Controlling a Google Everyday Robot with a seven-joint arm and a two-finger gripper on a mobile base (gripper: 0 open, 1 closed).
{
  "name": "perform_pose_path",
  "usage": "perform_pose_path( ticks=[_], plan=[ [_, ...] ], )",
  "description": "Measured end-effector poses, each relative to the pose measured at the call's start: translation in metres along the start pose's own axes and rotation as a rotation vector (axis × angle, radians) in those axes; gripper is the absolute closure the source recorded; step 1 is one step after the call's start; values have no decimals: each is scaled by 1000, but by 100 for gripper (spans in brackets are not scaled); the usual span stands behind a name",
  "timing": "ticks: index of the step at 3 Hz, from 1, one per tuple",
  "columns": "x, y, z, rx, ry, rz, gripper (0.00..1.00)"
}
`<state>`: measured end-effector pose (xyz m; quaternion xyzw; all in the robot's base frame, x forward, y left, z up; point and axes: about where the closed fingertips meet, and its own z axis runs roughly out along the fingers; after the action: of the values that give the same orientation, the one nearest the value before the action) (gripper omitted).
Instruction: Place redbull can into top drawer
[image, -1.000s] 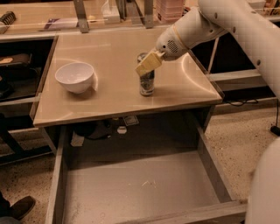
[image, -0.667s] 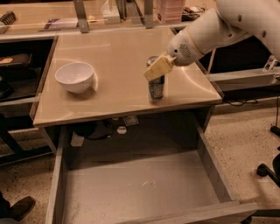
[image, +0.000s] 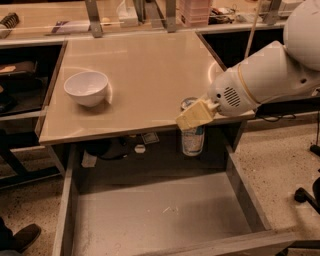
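My gripper (image: 192, 120) is shut on the redbull can (image: 192, 141), a slim silver and blue can held upright. Its cream fingers (image: 194, 115) clamp the can near its top. The can hangs just past the front edge of the beige tabletop (image: 140, 75), above the back part of the open top drawer (image: 150, 215). The drawer is pulled out wide, with a scuffed pale grey bottom and low grey walls. The white arm reaches in from the right.
A white bowl (image: 87, 88) sits on the left of the tabletop. Shelving and clutter stand behind the table. A dark shoe (image: 20, 239) is at the lower left, and a chair base (image: 307, 192) stands at the right on the speckled floor.
The gripper has carried the can from the tabletop forward, past the table's front edge, to a spot over the open drawer. The view has not changed.
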<state>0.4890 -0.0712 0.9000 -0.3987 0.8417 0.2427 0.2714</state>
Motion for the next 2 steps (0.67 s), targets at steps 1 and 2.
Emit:
perform_pose_path(
  ticks=[1,2],
  plan=[
    [-1,0,0,0,-1,-1,100],
    [23,13,26,-42,0,37,100]
  ],
)
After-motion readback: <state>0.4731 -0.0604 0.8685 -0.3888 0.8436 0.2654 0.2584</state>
